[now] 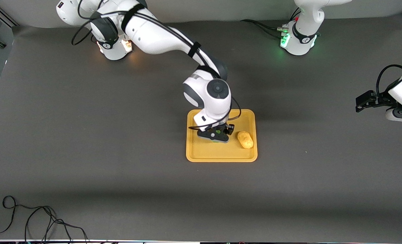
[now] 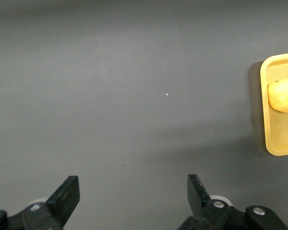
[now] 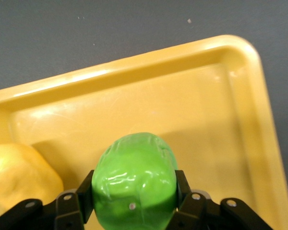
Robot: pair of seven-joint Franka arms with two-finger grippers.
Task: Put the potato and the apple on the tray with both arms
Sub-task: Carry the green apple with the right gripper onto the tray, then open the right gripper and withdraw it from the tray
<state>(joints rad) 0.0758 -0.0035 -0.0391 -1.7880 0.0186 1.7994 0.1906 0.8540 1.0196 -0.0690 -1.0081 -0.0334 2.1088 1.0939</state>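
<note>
The orange-yellow tray [image 1: 221,154] lies mid-table. The yellow-tan potato [image 1: 245,139] lies in it toward the left arm's end. My right gripper [image 1: 218,137] is low over the tray's middle, beside the potato. In the right wrist view, my right gripper [image 3: 134,188] is shut on the green apple [image 3: 134,179], with the tray floor [image 3: 182,96] just below and the potato [image 3: 19,175] close by. I cannot tell whether the apple touches the tray. My left gripper [image 1: 363,101] waits open and empty over bare table at the left arm's end. The left wrist view shows the left gripper [image 2: 133,191], the potato [image 2: 283,95] and the tray [image 2: 278,139].
The table is a dark grey mat. A loose black cable [image 1: 35,217] lies near the front edge at the right arm's end. More cables [image 1: 265,27] run by the left arm's base.
</note>
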